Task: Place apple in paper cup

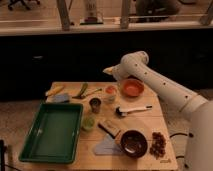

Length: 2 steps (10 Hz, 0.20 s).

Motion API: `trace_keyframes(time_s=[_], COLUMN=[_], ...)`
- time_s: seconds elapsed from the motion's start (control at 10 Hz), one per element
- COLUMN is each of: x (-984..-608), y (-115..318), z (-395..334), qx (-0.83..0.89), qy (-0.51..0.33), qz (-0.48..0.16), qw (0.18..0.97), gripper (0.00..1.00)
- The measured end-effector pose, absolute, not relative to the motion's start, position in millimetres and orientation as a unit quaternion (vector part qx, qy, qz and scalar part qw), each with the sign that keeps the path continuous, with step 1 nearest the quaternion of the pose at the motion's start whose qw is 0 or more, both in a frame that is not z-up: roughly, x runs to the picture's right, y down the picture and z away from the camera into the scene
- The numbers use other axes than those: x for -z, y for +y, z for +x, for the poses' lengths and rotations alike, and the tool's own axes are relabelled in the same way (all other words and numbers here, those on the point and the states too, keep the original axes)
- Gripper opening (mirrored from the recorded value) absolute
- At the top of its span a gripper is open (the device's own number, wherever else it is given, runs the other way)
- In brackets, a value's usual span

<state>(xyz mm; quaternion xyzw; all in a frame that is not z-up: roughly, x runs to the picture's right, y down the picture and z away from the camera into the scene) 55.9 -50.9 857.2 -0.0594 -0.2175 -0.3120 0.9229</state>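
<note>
the apple (111, 89) sits in the mouth of the paper cup (110, 95), just left of the orange bowl (132, 88) on the wooden table (150, 118); the gripper (108, 71) hangs above the cup, apart from it; the dark metallic cup (95, 105) stands near.

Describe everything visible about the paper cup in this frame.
The paper cup is small, white and round, standing upright on the wooden table, left of the orange bowl and right of the dark metallic cup. The orange-red apple sits in its mouth, filling it. The tool hovers above it, not touching.
</note>
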Motion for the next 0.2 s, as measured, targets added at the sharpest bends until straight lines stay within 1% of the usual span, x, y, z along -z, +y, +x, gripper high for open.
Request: trace_keyframes(time_s=[0.2], x=[-857.9], y=[-48.1], z=[58.3], qx=[0.311], qy=[-0.218], qz=[-0.064], qw=[0.923], gripper=[0.8])
